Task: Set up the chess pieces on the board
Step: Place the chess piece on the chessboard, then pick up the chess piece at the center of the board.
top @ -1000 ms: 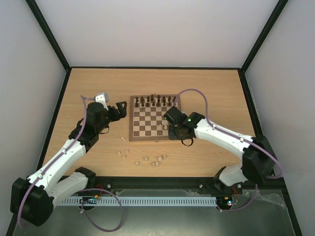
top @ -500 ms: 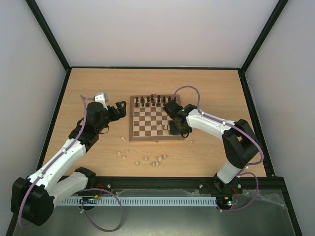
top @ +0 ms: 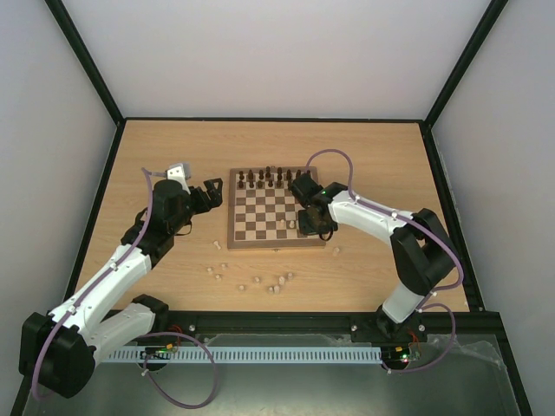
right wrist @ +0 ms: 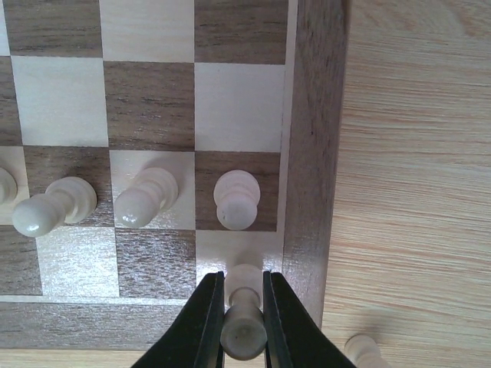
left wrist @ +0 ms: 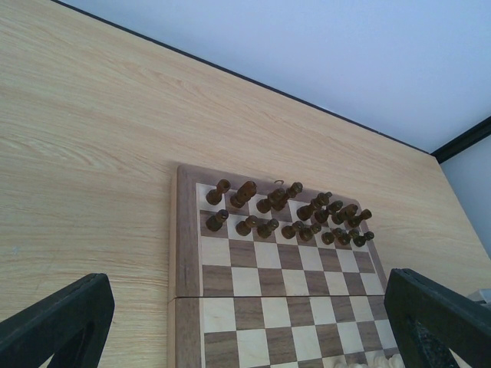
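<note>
The board [top: 260, 222] lies mid-table with dark chess pieces [top: 273, 179] on its two far rows. My right gripper [top: 310, 227] hangs over the board's near right corner. In the right wrist view it [right wrist: 243, 295] is shut on a pale piece [right wrist: 244, 326], held upright over the light corner square. Four pale pieces [right wrist: 236, 199] stand in the row beyond it. My left gripper [top: 212, 192] is open and empty left of the board. Its wrist view shows the board [left wrist: 230, 284], the dark pieces [left wrist: 284, 211] and the wide-apart fingers [left wrist: 57, 322].
Several loose pale pieces [top: 257, 279] lie on the table in front of the board. One more [top: 334, 252] lies just right of the board's near corner and shows in the right wrist view [right wrist: 364, 351]. The board's raised border [right wrist: 311, 153] runs beside the held piece.
My right arm has drawn in toward the board's near right corner, uncovering a pale piece on the table beside it. The left arm has not moved.
</note>
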